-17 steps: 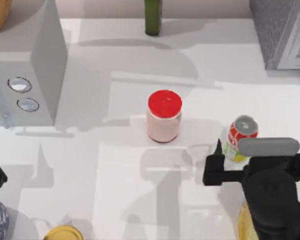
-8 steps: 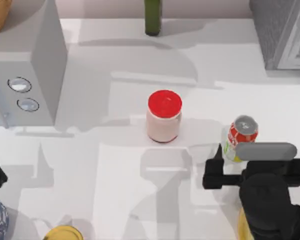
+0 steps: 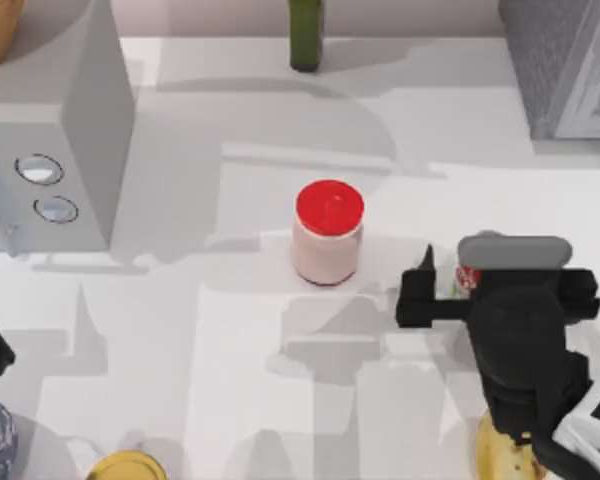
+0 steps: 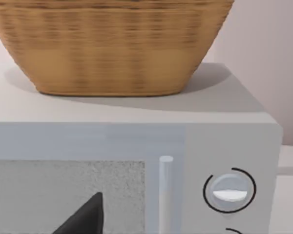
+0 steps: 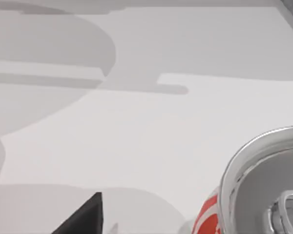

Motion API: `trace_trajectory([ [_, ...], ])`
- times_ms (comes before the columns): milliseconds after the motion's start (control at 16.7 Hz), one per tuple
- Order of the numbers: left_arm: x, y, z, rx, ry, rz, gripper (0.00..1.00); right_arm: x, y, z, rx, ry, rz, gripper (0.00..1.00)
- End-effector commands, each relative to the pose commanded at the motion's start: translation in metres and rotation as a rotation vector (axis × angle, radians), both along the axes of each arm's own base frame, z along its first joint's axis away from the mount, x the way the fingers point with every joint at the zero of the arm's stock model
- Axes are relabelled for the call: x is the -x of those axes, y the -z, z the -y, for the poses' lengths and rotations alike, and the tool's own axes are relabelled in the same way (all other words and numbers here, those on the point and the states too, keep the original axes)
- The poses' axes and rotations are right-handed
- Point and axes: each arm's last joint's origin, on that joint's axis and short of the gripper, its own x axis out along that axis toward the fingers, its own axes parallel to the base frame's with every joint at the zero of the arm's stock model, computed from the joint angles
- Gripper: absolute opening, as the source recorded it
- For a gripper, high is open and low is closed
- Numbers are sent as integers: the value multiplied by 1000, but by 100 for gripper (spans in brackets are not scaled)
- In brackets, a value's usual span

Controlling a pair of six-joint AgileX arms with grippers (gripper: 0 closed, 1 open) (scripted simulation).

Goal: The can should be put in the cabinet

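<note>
Can [image 3: 466,277], red-labelled with a shiny silver rim, stands between the right gripper's [image 3: 448,285] black spread fingers, ungrasped.

My table [image 3: 230,380] is plain white, crossed by soft grey shadows. The light grey box with two round knobs [image 3: 55,130] stands at its left edge; a woven basket [image 4: 112,46] sits on top of that box. Behind the box runs a pale wall [image 4: 263,53], perhaps faintly pinkish. The shadows fall beyond the box, toward the table's middle.
</note>
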Motion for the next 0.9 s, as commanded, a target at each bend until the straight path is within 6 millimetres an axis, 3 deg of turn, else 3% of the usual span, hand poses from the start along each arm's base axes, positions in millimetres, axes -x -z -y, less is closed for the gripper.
trace_trajectory([
  [420,0,0,0,0,0,0,100,-1,11,1,0,-2,-11,100],
  [900,0,0,0,0,0,0,100,-1,11,1,0,-2,-11,40],
])
